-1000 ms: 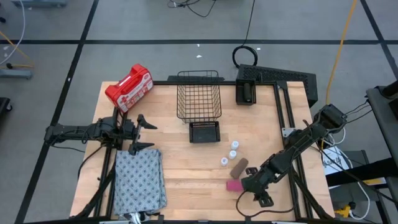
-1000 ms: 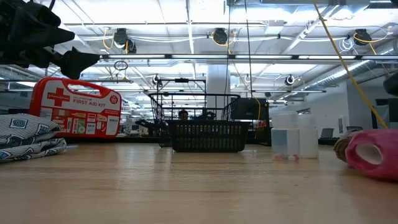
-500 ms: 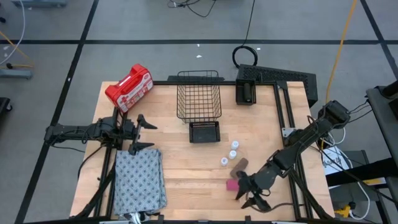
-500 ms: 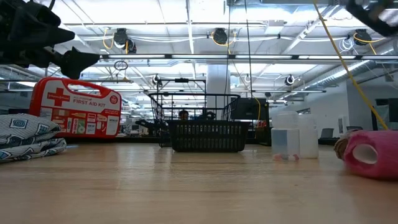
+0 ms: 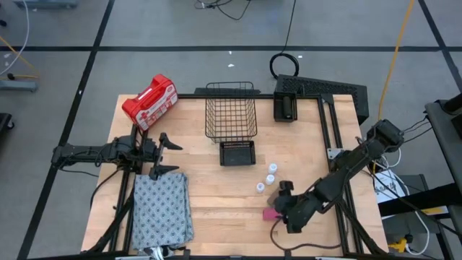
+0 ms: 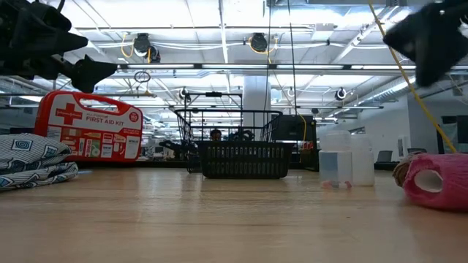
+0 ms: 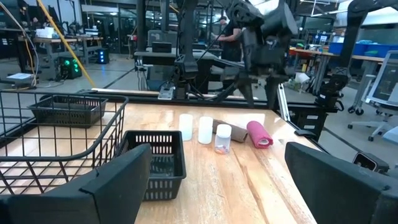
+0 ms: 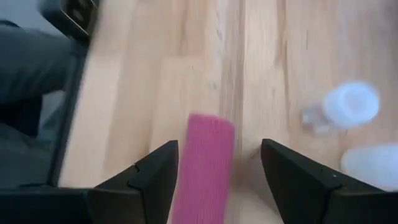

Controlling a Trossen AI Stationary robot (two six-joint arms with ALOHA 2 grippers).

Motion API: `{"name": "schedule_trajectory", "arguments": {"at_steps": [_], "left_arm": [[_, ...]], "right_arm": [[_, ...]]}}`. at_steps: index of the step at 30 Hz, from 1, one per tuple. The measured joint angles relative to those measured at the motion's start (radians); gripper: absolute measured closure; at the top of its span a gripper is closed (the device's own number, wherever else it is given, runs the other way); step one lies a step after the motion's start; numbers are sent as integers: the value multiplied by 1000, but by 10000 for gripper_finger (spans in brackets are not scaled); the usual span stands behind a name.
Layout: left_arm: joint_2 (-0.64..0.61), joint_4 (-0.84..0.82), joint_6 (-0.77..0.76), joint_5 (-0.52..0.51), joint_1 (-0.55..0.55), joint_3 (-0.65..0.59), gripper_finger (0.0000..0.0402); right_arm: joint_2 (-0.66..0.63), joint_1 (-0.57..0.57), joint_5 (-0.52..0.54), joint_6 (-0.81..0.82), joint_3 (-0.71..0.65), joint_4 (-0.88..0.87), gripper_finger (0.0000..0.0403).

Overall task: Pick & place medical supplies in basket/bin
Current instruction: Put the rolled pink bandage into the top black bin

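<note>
Overhead, the wooden table [image 5: 216, 209] carries everything. Largest item: grey dotted cloth [image 5: 162, 209], folded, at the near left part of the table, flat. Next: red first aid kit [image 5: 150, 101] on the far left corner, tilted. Wire-mesh basket [image 5: 231, 110] sits at the far centre edge; nothing shows inside it. Just in front of it, a small black bin [image 5: 237, 152].

Left arm waits at the left edge; left gripper [image 5: 163, 153] hangs with fingers spread wide, holding nothing, just beyond the cloth's far edge.

Right arm reaches in from the right side. Right gripper [image 5: 283, 209] is over the near-right cluster of small items. In the right wrist view its fingers [image 8: 152, 177] stand apart on either side of the pink block [image 8: 203, 163], which lies on the wood between them. Not clamped: a strip of table shows between the block and the right finger.

Brown block [image 5: 275, 196] lies just beside the pink block, partly covered by the gripper in the high view. 3 white vials [image 5: 271, 169] stand in a loose diagonal row between the small bin and the blocks, upright, close together.
</note>
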Motion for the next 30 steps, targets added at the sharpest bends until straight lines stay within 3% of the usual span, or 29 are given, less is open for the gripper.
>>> {"name": "schedule_trajectory", "arguments": {"at_steps": [19,24,30], "left_arm": [[0,0,0,0,0,0,27],[0,0,0,0,0,0,27],[0,-1,0,0,0,0,27]], "right_arm": [[253,42,-107,11,2,-10,184],[211,28,-163,47,0,-18,220],[74,11,-200,79,1,-22,292]]}}
